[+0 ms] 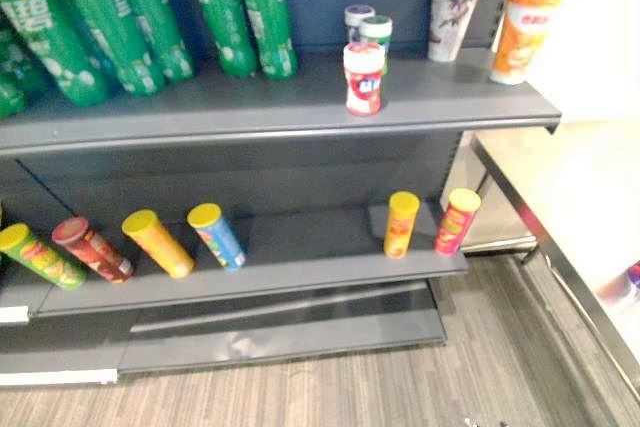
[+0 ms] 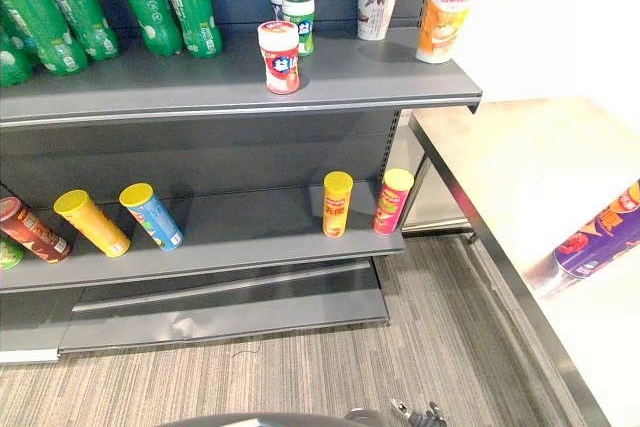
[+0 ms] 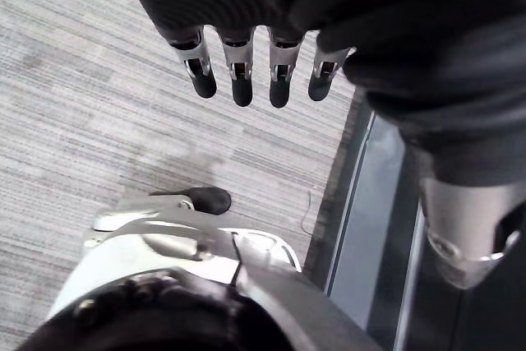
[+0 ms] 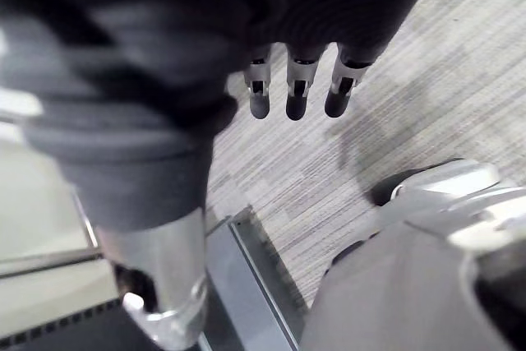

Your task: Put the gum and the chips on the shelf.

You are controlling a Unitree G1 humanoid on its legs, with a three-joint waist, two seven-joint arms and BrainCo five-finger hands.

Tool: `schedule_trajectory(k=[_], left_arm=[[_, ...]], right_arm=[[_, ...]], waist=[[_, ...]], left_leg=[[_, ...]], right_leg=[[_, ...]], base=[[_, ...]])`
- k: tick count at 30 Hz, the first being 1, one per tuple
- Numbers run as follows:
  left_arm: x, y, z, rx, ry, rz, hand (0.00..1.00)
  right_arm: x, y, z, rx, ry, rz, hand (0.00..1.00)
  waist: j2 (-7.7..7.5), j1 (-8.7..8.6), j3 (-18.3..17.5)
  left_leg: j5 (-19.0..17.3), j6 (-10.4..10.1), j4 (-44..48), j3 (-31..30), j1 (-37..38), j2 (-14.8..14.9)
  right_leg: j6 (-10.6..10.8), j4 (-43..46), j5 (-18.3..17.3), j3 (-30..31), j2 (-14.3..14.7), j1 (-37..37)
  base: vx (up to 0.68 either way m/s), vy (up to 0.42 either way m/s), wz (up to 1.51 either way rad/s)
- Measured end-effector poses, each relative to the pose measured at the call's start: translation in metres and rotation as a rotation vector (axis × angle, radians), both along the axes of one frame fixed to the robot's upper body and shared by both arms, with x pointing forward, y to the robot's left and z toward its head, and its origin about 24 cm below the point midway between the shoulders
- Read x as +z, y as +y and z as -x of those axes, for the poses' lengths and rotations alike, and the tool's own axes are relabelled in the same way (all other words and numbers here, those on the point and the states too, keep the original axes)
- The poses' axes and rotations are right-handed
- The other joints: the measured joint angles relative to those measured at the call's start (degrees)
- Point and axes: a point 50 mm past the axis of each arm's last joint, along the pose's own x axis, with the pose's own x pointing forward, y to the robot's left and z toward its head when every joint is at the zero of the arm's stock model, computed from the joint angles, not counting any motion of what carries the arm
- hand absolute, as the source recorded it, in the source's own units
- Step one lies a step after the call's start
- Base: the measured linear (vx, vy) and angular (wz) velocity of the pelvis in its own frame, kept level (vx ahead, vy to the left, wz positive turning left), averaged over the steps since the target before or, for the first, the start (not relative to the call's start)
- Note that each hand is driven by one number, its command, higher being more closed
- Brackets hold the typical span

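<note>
A red-and-white gum bottle point(image 1: 363, 78) stands near the front of the grey upper shelf point(image 1: 250, 107), with two more gum bottles point(image 1: 375, 37) behind it. On the lower shelf point(image 1: 300, 262) an orange chips can point(image 1: 401, 224) and a pink chips can point(image 1: 457, 220) stand upright at the right end. Several other chips cans point(image 1: 157, 243) stand upright to the left. My left hand point(image 3: 241, 80) hangs over the striped floor with straight fingers, holding nothing. My right hand point(image 4: 297, 92) hangs the same way, open and empty.
Green bottles point(image 1: 130, 17) fill the upper shelf's left part. Two cups point(image 1: 452, 17) point(image 1: 523, 32) stand at its right end. A steel table point(image 2: 520, 167) stands right of the shelf, with a purple chips can point(image 2: 600, 242) standing on it.
</note>
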Motion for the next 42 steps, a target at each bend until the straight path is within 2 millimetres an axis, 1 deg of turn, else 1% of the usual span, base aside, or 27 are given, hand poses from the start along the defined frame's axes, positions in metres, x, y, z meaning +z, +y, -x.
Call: schedule_trajectory(k=[1, 2, 4, 5, 7, 8, 9, 11, 12, 14, 18, 20, 23, 24, 27, 28, 30, 32, 33, 34, 35, 36, 38, 39, 40, 41, 42], left_arm=[[-0.001, -0.003, -0.002, -0.004, 0.001, 0.009, 0.00], [-0.001, -0.005, -0.006, -0.010, -0.004, 0.017, 0.00], [-0.001, -0.006, -0.012, -0.010, -0.018, 0.023, 0.00], [0.000, -0.003, -0.013, 0.011, -0.025, 0.019, 0.00], [0.001, 0.000, -0.015, 0.056, -0.040, 0.016, 0.00], [0.001, 0.000, -0.021, 0.070, -0.058, 0.018, 0.00], [0.002, 0.000, -0.024, 0.078, -0.072, 0.018, 0.00], [0.003, 0.001, -0.033, 0.096, -0.109, 0.015, 0.00], [0.004, 0.002, -0.041, 0.095, -0.127, 0.007, 0.00], [0.005, 0.004, -0.047, 0.098, -0.135, -0.004, 0.00], [0.005, -0.003, -0.053, 0.102, -0.146, 0.006, 0.00], [0.005, -0.003, -0.053, 0.095, -0.144, 0.002, 0.00], [0.005, -0.001, -0.053, 0.093, -0.147, -0.001, 0.00], [0.005, -0.001, -0.053, 0.094, -0.147, -0.002, 0.00], [0.005, -0.001, -0.051, 0.092, -0.141, 0.001, 0.00], [0.005, 0.000, -0.051, 0.092, -0.141, 0.001, 0.00], [0.006, 0.005, -0.049, 0.095, -0.148, 0.002, 0.00], [0.006, 0.005, -0.050, 0.112, -0.164, 0.017, 0.00], [0.006, 0.002, -0.049, 0.144, -0.176, 0.030, 0.00], [0.006, 0.000, -0.046, 0.157, -0.183, 0.029, 0.00], [0.006, 0.000, -0.046, 0.157, -0.183, 0.029, 0.00], [0.005, -0.006, -0.043, 0.159, -0.184, 0.039, 0.00], [0.005, -0.008, -0.043, 0.165, -0.196, 0.036, 0.00], [0.005, -0.009, -0.043, 0.167, -0.198, 0.034, 0.00], [0.004, -0.015, -0.040, 0.173, -0.197, 0.043, 0.00], [0.003, -0.021, -0.039, 0.190, -0.194, 0.054, 0.00], [0.003, -0.021, -0.038, 0.193, -0.192, 0.051, 0.00]], right_arm=[[0.000, -0.002, 0.002, -0.047, -0.006, 0.000, 0.00], [0.001, -0.004, 0.003, -0.087, -0.013, 0.000, 0.00], [0.002, -0.002, -0.001, -0.120, -0.042, -0.003, 0.00], [0.003, 0.002, -0.009, -0.111, -0.073, -0.013, 0.00], [0.003, 0.001, -0.011, -0.104, -0.075, -0.009, 0.00], [0.003, 0.000, -0.009, -0.083, -0.064, -0.001, 0.00], [0.002, 0.000, -0.009, -0.073, -0.061, 0.000, 0.00], [0.001, 0.003, -0.006, -0.072, -0.049, -0.007, 0.00], [0.001, 0.004, -0.006, -0.077, -0.048, -0.009, 0.00], [0.001, 0.005, -0.010, -0.073, -0.056, -0.010, 0.00], [0.003, -0.002, -0.017, -0.065, -0.077, 0.009, 0.00], [0.003, -0.001, -0.017, -0.062, -0.075, 0.009, 0.00], [0.004, 0.000, -0.021, -0.056, -0.092, 0.013, 0.00], [0.005, -0.001, -0.023, -0.055, -0.101, 0.019, 0.00], [0.004, 0.001, -0.020, -0.058, -0.098, 0.015, 0.00], [0.004, 0.003, -0.019, -0.060, -0.095, 0.010, 0.00], [0.004, 0.003, -0.020, -0.061, -0.100, 0.010, 0.00], [0.006, -0.002, -0.024, -0.059, -0.118, 0.027, 0.00], [0.008, -0.008, -0.028, -0.049, -0.129, 0.046, 0.00], [0.010, -0.013, -0.031, -0.031, -0.135, 0.065, 0.00], [0.010, -0.013, -0.031, -0.031, -0.135, 0.065, 0.00], [0.015, -0.023, -0.041, -0.014, -0.156, 0.102, 0.00], [0.016, -0.024, -0.044, 0.019, -0.159, 0.108, 0.00], [0.016, -0.025, -0.044, 0.028, -0.160, 0.109, 0.00], [0.016, -0.027, -0.044, 0.045, -0.158, 0.117, 0.00], [0.017, -0.028, -0.044, 0.066, -0.154, 0.121, 0.00], [0.016, -0.026, -0.043, 0.070, -0.155, 0.112, 0.00]], waist=[[0.99, 0.05, 0.97], [1.68, 0.10, 1.82], [2.32, 0.14, 3.02], [1.59, 0.68, 4.54], [1.11, 0.66, 4.89], [1.39, 0.46, 5.04], [1.44, 0.41, 5.03], [1.46, 0.08, 5.04], [1.37, 0.25, 5.04], [0.69, 0.06, 5.03], [1.79, -0.21, 4.81], [1.48, -0.15, 4.58], [0.41, -0.04, 4.30], [0.53, -0.17, 4.31], [0.80, -0.60, 3.99], [0.45, -0.78, 3.72], [-0.51, -0.85, 3.12], [-0.10, -0.43, 3.15], [0.61, 0.17, 3.14], [0.77, 0.27, 3.18], [0.77, 0.27, 3.18], [1.68, 0.24, 3.29], [2.00, 0.38, 3.46], [2.25, 0.39, 3.41], [3.95, 0.35, 3.14], [5.97, 0.81, 2.72], [5.96, 0.71, 2.53]], left_leg=[[-0.11, 0.24, 0.03, 2.28, 0.81, 0.96], [-0.41, 0.55, 0.05, 5.02, 1.66, 2.20], [-1.90, 0.65, 1.43, 9.73, 2.62, 3.69], [-4.42, 1.63, 5.15, 16.92, 2.11, 5.79], [-7.23, 1.25, 8.23, 22.58, 2.01, 7.36], [-9.13, 0.78, 11.19, 25.80, 1.88, 9.08], [-9.85, 0.47, 12.49, 27.03, 1.76, 9.84], [-11.10, 0.04, 15.36, 30.77, 1.46, 11.51], [-11.00, 0.07, 16.03, 33.26, 1.73, 11.67], [-10.63, -0.37, 15.90, 35.91, 1.68, 10.86], [-7.11, -1.48, 12.05, 36.76, 2.26, 9.50], [-4.29, -2.24, 8.19, 36.65, 3.15, 8.39], [-2.50, -2.40, 5.51, 36.68, 3.69, 6.39], [-2.15, -2.29, 5.17, 36.70, 3.82, 6.01], [-2.43, -2.38, 6.73, 36.67, 3.76, 6.86], [-3.83, -2.44, 10.75, 36.60, 2.96, 8.72], [-5.49, -1.86, 22.33, 33.22, -0.09, 13.66], [-5.64, -1.49, 30.99, 26.46, -3.21, 17.08], [-5.60, -1.17, 35.41, 19.76, -5.75, 18.23], [-7.19, -1.73, 34.10, 11.76, -7.06, 15.86], [-7.19, -1.73, 34.10, 11.76, -7.06, 15.86], [-8.72, -2.03, 26.11, 2.05, -7.07, 9.86], [-8.71, -2.08, 19.18, -3.00, -7.14, 6.90], [-8.59, -2.29, 16.63, -4.65, -7.15, 6.57], [-9.43, -3.58, 11.63, -8.12, -7.13, 7.16], [-7.89, -4.42, 11.97, -8.52, -6.99, 7.08], [-7.98, -4.42, 12.09, -8.24, -6.91, 6.95]], right_leg=[[0.51, 3.22, 2.28, 0.41, 0.52, -2.37], [-0.14, 4.49, 5.65, -0.67, 1.54, -3.86], [-2.66, 4.06, 9.40, -4.91, 2.45, -4.91], [-5.65, 3.95, 10.49, -11.88, 2.10, -5.38], [-10.13, 12.10, 6.51, -21.78, -1.50, -7.22], [-10.36, 16.99, 5.31, -26.80, -4.05, -6.73], [-10.67, 18.44, 5.01, -28.21, -5.02, -6.35], [-10.68, 18.19, 5.02, -30.69, -6.25, -4.28], [-8.59, 12.06, 6.86, -31.40, -5.58, -1.59], [-7.31, 3.28, 8.46, -30.95, -3.79, 1.11], [-7.51, -2.66, 8.32, -30.79, -1.35, 1.60], [-7.29, -4.07, 7.64, -30.66, -0.27, 2.24], [-6.27, -5.00, 4.71, -29.61, -0.60, 2.31], [-6.16, -5.05, 4.00, -29.39, -0.77, 2.30], [-6.61, -4.25, 3.11, -29.31, -0.93, 2.06], [-7.07, -4.27, 2.38, -29.13, -0.81, 2.00], [-7.44, -4.34, 2.22, -27.52, -0.59, 1.37], [-7.83, -4.24, 2.11, -24.93, 0.24, 0.53], [-8.48, -4.15, 2.26, -21.99, 1.02, -0.27], [-8.53, -4.19, 2.29, -18.71, 1.17, -1.36], [-8.53, -4.19, 2.29, -18.71, 1.17, -1.36], [-8.63, -4.34, 2.36, -12.00, 1.20, -3.21], [-8.15, -4.61, 2.65, -7.47, 1.34, -4.27], [-7.70, -4.88, 2.94, -6.22, 1.66, -4.67], [-6.87, -5.93, 3.69, -4.32, 3.44, -4.89], [-5.75, -6.36, 5.66, -2.87, 4.56, -4.95], [-5.74, -5.57, 5.64, -2.71, 4.47, -5.15]], base=[[0.07, 0.134, -0.74], [0.05, 0.173, -1.01], [-0.01, 0.128, -1.39], [-0.08, 0.090, -1.75], [-0.08, 0.076, -1.81], [0.00, 0.042, -1.51], [0.04, -0.011, -1.46], [0.07, -0.065, -1.24], [0.07, -0.130, -1.08], [0.02, -0.185, -0.97], [-0.07, -0.165, -0.46], [-0.11, -0.142, -0.02], [-0.13, -0.099, -0.05], [-0.10, -0.039, -0.05], [-0.08, -0.025, -0.02], [-0.03, -0.051, -0.07], [-0.04, -0.103, -0.30], [-0.06, -0.090, -0.67], [-0.06, -0.012, -1.16], [-0.04, 0.012, -0.99], [-0.03, 0.084, -1.47], [-0.03, 0.064, -1.20], [-0.04, 0.092, -1.32], [-0.05, 0.119, -1.16], [0.01, 0.161, -1.21], [0.06, 0.177, -1.13], [0.14, 0.157, -0.77]])
